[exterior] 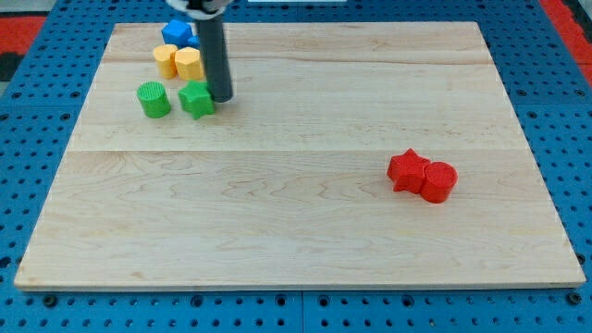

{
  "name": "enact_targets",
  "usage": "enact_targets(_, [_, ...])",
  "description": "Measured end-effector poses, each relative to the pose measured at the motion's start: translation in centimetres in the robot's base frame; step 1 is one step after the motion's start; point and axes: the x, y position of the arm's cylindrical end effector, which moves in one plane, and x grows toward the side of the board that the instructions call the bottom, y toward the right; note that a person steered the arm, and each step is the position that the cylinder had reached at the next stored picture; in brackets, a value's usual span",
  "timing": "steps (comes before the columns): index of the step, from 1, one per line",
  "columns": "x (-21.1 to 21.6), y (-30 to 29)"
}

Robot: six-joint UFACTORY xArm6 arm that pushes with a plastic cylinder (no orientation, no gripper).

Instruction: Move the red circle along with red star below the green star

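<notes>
The red star (pixel 407 171) and the red circle (pixel 439 181) lie touching each other at the view's right, the circle on the star's right. The green star (pixel 196 98) sits at the upper left of the wooden board (pixel 296 231). My tip (pixel 220 98) rests on the board just right of the green star, touching or nearly touching it. The rod rises from there to the view's top. The red blocks are far from my tip, to the lower right.
A green circle (pixel 154 100) lies left of the green star. Two yellow blocks (pixel 166 60) (pixel 189 64) sit just above them, with a blue block (pixel 177 33) above those, partly behind the rod.
</notes>
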Motion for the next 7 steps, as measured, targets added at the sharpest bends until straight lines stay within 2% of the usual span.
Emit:
enact_targets(1, [-0.2, -2.4])
enact_targets(2, [1.6, 4.5])
enact_targets(3, [5.2, 17.8])
enact_targets(4, [6.0, 30.0])
enact_targets(5, [10.5, 36.2])
enact_targets(6, [15.1, 37.3])
enact_targets(7, [16.3, 36.7])
